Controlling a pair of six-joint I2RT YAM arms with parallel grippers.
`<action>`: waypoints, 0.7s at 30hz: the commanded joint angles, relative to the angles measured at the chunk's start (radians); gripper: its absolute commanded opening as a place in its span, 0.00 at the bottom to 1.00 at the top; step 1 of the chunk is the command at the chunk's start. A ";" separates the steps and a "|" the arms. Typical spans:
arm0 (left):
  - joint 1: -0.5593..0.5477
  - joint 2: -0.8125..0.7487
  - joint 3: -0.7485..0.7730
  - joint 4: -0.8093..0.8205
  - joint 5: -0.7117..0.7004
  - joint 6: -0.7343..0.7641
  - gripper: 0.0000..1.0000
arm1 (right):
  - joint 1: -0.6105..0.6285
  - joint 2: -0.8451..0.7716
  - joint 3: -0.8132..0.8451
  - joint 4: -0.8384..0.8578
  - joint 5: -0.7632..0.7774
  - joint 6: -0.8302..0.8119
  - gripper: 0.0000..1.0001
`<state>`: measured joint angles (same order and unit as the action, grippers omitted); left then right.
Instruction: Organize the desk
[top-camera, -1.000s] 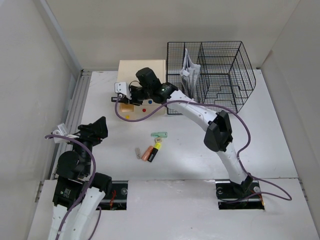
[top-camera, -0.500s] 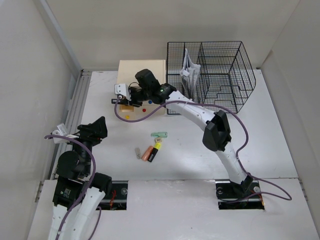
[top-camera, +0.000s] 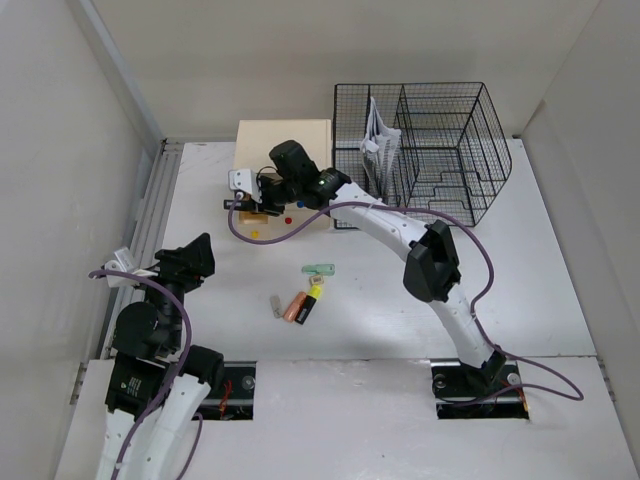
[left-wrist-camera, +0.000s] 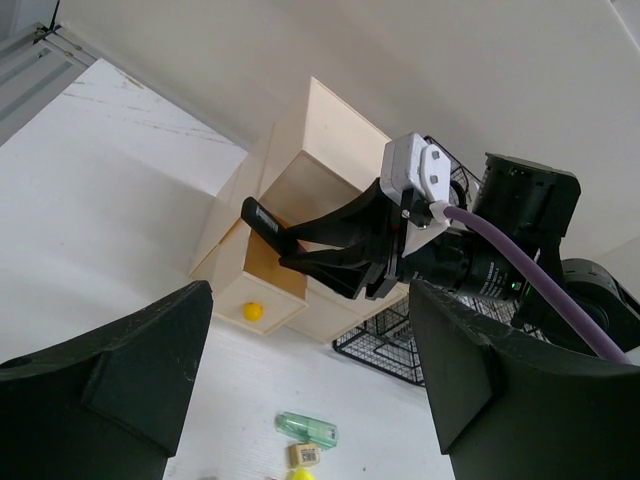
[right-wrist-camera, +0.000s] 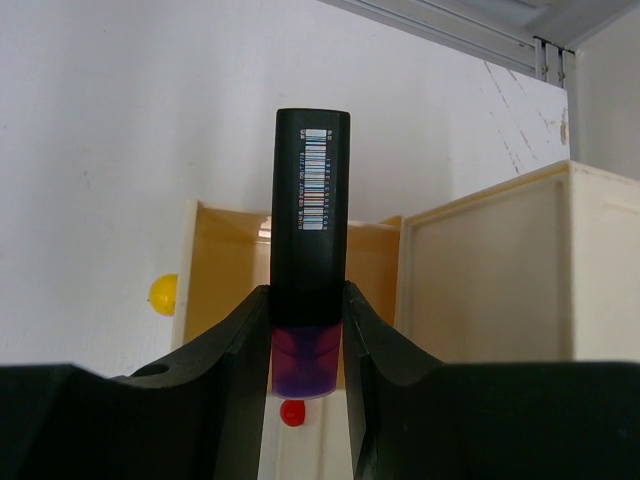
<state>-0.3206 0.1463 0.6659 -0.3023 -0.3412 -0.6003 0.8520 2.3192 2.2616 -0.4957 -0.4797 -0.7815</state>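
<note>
The white desk (top-camera: 520, 290) carries a beige drawer box (top-camera: 285, 135) at the back. Its lowest drawer (right-wrist-camera: 225, 260), with a yellow knob (right-wrist-camera: 162, 294), is pulled open. My right gripper (right-wrist-camera: 308, 300) is shut on a black marker (right-wrist-camera: 311, 200) with a purple cap and holds it just above that open drawer. The marker also shows in the left wrist view (left-wrist-camera: 262, 218). My left gripper (top-camera: 195, 258) is open and empty, raised above the desk's left side, facing the drawer box.
A black wire-mesh organizer (top-camera: 440, 150) with a striped white cloth (top-camera: 375, 140) stands at the back right. A green item (top-camera: 319, 269), a yellow highlighter (top-camera: 313, 292), an orange marker (top-camera: 293, 307) and a small grey piece (top-camera: 275, 305) lie mid-desk. A ridged rail (top-camera: 150, 230) runs along the left.
My right arm has barely moved, with the marker still held over the open drawer. The left arm has not moved.
</note>
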 joint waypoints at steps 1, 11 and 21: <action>-0.005 -0.017 -0.003 0.026 -0.005 0.000 0.77 | 0.009 0.011 0.020 0.045 -0.001 0.011 0.31; -0.005 -0.017 -0.003 0.026 -0.005 0.000 0.77 | 0.018 -0.007 0.000 0.054 0.010 0.021 0.58; -0.005 -0.017 -0.003 0.017 -0.005 0.000 0.77 | 0.018 -0.089 -0.010 0.043 -0.037 0.042 0.17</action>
<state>-0.3206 0.1463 0.6659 -0.3088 -0.3412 -0.6003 0.8597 2.3173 2.2452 -0.4866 -0.4755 -0.7547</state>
